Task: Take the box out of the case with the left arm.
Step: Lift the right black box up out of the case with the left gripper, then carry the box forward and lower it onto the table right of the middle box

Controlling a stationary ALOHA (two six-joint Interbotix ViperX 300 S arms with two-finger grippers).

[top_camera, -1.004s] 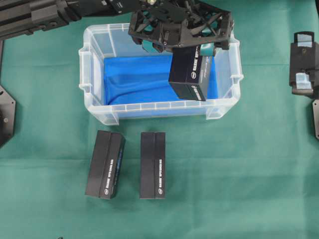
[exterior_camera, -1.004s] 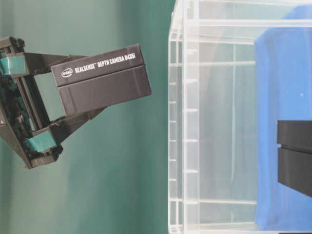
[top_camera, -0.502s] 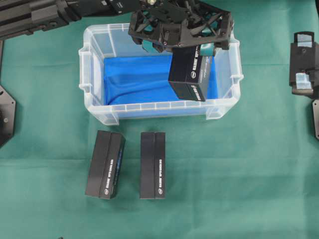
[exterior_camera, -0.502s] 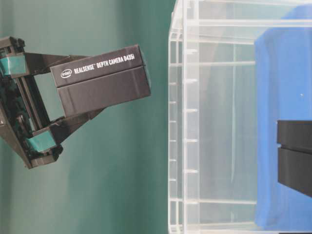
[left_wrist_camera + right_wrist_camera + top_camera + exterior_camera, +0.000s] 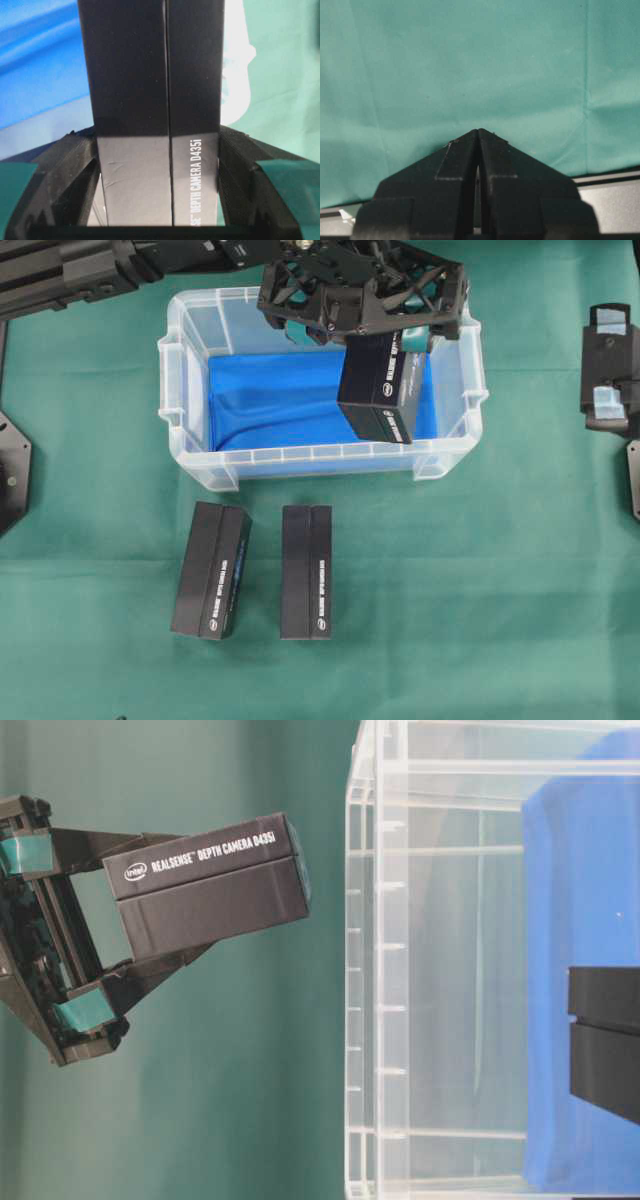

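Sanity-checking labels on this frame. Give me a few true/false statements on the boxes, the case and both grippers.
1. The left gripper holds a black box. True.
2. That box rests on the blue liner. False: it hangs lifted above the case, clear of the rim.
3. Two more boxes lie on the green cloth outside the case. True.
4. The right gripper is open. False: its jaws are shut, holding nothing.
5. The held box is unmarked. False: it reads "RealSense Depth Camera D435i".

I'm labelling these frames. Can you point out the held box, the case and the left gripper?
Held box (image 5: pixel 382 383), overhead view: its dark side face.
Case (image 5: pixel 330 452), overhead view: its near clear rim.
Left gripper (image 5: pixel 165 932), table-level view: midway between the fingertips clamping the box.
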